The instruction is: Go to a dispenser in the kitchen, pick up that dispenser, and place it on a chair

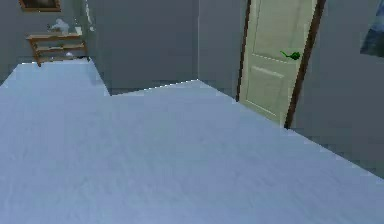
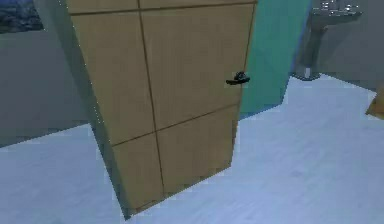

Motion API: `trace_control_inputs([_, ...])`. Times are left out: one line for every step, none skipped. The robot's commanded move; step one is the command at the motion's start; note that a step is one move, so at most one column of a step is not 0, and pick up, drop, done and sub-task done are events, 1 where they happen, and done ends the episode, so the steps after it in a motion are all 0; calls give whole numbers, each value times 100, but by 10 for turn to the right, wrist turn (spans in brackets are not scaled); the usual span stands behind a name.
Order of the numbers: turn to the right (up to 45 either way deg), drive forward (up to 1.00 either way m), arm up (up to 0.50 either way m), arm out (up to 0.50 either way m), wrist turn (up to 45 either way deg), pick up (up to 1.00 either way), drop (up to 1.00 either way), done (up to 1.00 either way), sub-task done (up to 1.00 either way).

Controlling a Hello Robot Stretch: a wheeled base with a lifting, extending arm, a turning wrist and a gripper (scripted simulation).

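Observation:
A small wooden table or shelf unit (image 1: 55, 46) stands in the far room at the forward view's upper left, with pale things on top that are too small to name. A framed picture (image 1: 40, 5) hangs on the wall above it.
A cream panelled door (image 1: 275, 55) with a green handle and brown frame stands at the forward view's right. A wooden panelled door (image 2: 165, 95) with a dark handle (image 2: 238, 80) stands ajar close by in the arm side view, with a teal wall (image 2: 270, 60) behind and a grey pedestal fixture (image 2: 315, 45) at upper right. Pale blue floor (image 1: 180, 150) lies ahead.

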Motion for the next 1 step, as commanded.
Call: trace_control_inputs([-450, 0, 0, 0, 0, 0, 0, 0, 0])
